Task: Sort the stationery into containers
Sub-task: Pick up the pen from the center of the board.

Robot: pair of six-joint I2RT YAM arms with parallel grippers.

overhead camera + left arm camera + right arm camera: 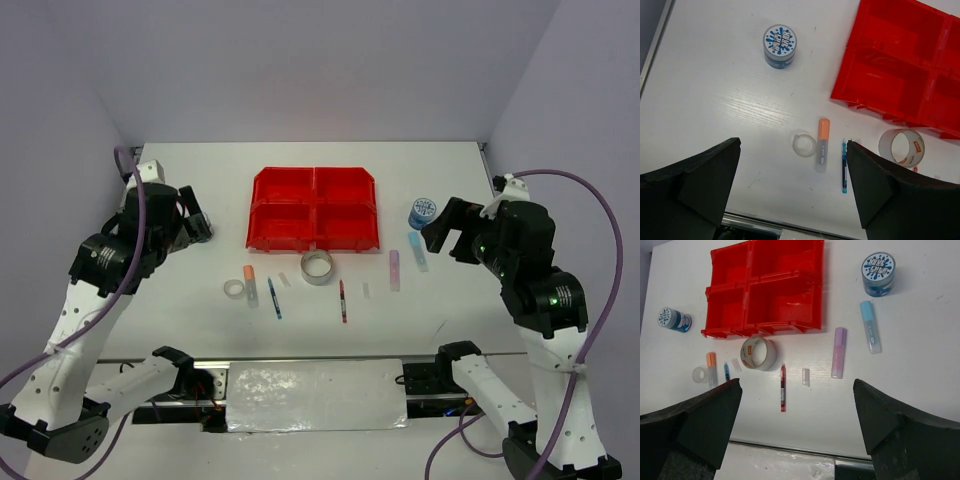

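Observation:
The red four-compartment tray (315,207) sits mid-table with nothing in it. In front of it lie a silvery tape ring (318,267), a small clear tape ring (235,289), an orange-capped stub (249,283), a blue pen (274,298) and a red pen (343,300). To the right lie a pink stick (394,270), a pale blue stick (418,251) and a blue-patterned jar (423,211). A second jar (780,46) stands left of the tray. My left gripper (195,228) hovers open and empty over the left side. My right gripper (450,235) hovers open and empty beside the right jar.
Two small clear caps lie among the pens (806,377) (736,365). A metal rail (315,360) runs along the table's near edge. Grey walls close in on the left, back and right.

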